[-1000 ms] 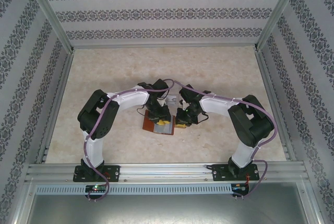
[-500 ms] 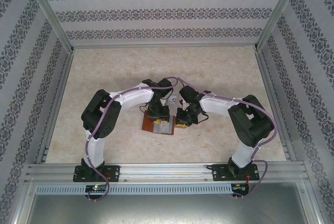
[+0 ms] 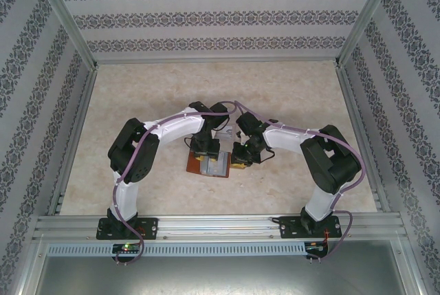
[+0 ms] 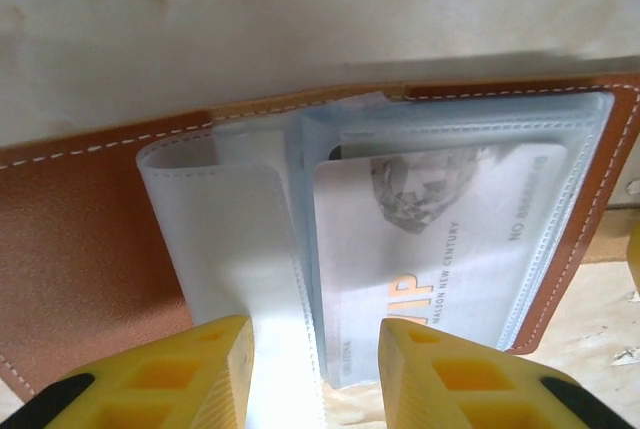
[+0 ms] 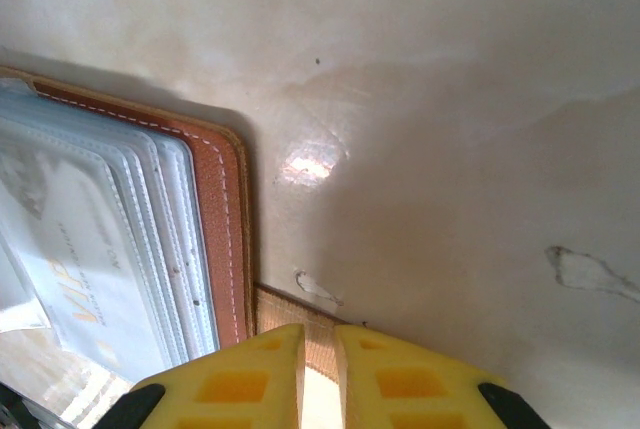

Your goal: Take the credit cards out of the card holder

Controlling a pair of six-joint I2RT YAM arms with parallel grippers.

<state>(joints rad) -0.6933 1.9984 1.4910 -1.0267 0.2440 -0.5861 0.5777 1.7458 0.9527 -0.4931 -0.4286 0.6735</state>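
The holder (image 3: 195, 166) lies open on the table (image 3: 137, 102), near its middle, between the two wrists. The left gripper (image 4: 315, 369) hangs right over it with its yellow fingers apart. A clear sleeve (image 4: 240, 239) folds away from the stack of sleeves, and its lower end runs down into the gap between those fingers. Whether either pad touches the sleeve I cannot tell.

A card (image 4: 450, 249) sits in the top sleeve of the stack, just beside the right finger (pale grey, with orange "VIP" letters and a faceted gem drawing). It is tucked well inside the plastic, with only its corner edge near the sleeve's mouth. The brown leather shows on both sides of the sleeves, with white stitching along the rim.

The right gripper (image 5: 320, 369) is low at the holder's outer edge. Its fingers are nearly together, pinched on the tan tab (image 5: 285, 311) that sticks out from the leather cover. Only a narrow slit shows between them. From that wrist the stacked sleeves and the same card show at the left, against the cover's edge.
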